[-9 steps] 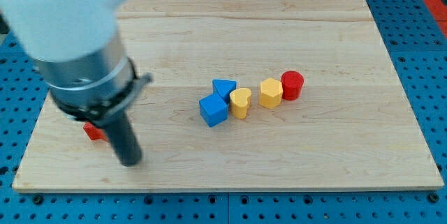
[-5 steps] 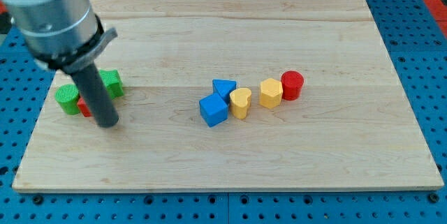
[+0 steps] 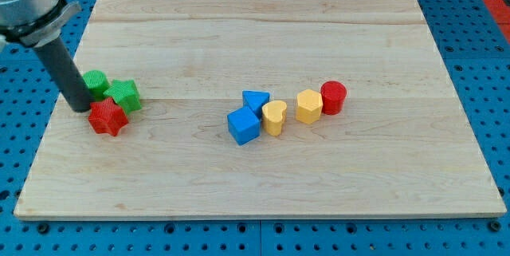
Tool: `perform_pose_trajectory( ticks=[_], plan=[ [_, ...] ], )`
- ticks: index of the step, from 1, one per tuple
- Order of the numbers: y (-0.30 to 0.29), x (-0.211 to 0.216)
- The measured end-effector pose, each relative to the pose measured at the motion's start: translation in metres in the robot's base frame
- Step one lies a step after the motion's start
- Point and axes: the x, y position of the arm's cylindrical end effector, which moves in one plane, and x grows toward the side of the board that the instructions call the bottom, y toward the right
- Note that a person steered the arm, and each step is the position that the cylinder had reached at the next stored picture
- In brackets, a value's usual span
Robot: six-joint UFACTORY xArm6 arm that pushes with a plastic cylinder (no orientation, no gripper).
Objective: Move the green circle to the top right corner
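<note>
The green circle point(image 3: 96, 83) lies near the board's left edge, partly hidden behind my rod. A green star point(image 3: 124, 94) touches it on the right and a red star point(image 3: 107, 118) sits just below. My tip point(image 3: 80, 106) rests on the board directly left of the red star and just below-left of the green circle, touching or nearly touching both. The top right corner of the wooden board point(image 3: 402, 5) is far away across the view.
In the middle of the board lie a blue cube point(image 3: 244, 125), a blue triangle point(image 3: 256, 100), a yellow heart point(image 3: 274, 116), a yellow hexagon point(image 3: 309, 106) and a red cylinder point(image 3: 333, 96) in a rough row.
My rod has moved up and left, from the board's lower left to the left edge. The green circle has shifted right and up, against the green star; the red star now shows fully.
</note>
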Motion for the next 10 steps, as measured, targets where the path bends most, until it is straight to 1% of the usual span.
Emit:
perform_pose_trajectory(
  ticks=[2,3,4,5,6,7,8,9,10],
  plan=[
    [0.010,-0.065],
    [0.024,-0.100],
    [0.041,-0.124],
    [0.042,-0.111],
    [0.063,-0.094],
    [0.090,-0.109],
    [0.090,-0.125],
    [0.075,-0.147],
    [0.074,-0.169]
  ],
)
